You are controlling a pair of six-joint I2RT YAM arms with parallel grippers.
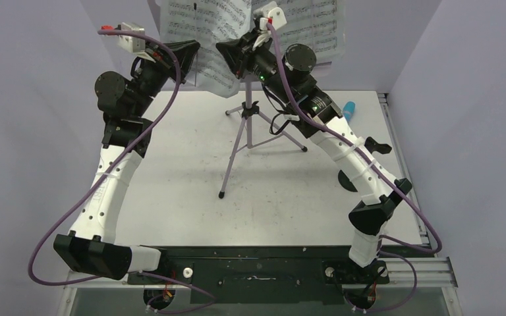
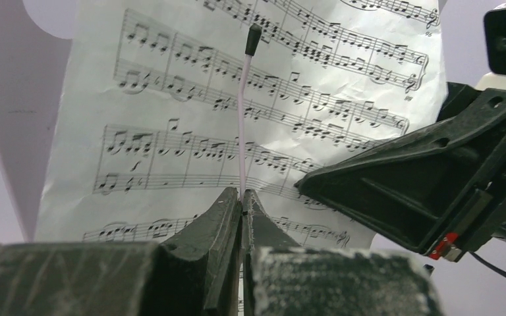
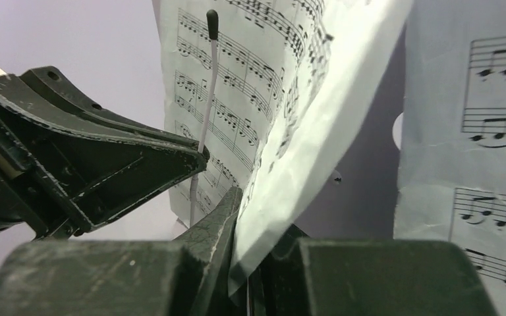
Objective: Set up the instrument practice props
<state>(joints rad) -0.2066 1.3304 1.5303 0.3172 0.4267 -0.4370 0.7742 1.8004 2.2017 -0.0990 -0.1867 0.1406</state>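
The lilac tripod music stand (image 1: 247, 125) stands at mid-table. White sheet-music pages (image 1: 201, 36) lean on its desk at the top of the view. My left gripper (image 2: 242, 192) is shut on the stand's thin lilac page-holder wire (image 2: 242, 125), which rises in front of a page (image 2: 171, 151). My right gripper (image 3: 253, 217) is shut on the right edge of a curled page (image 3: 316, 112), just right of that wire (image 3: 204, 112). From above, both grippers (image 1: 194, 47) (image 1: 223, 49) meet tip to tip at the pages. The turquoise microphone (image 1: 349, 108) lies at the back right.
Lilac walls enclose the table on the left, back and right. A black part (image 1: 377, 146) and a black rounded shape (image 1: 347, 181) show beside my right arm; I cannot tell what they are. The tripod's legs (image 1: 230, 171) spread across the middle.
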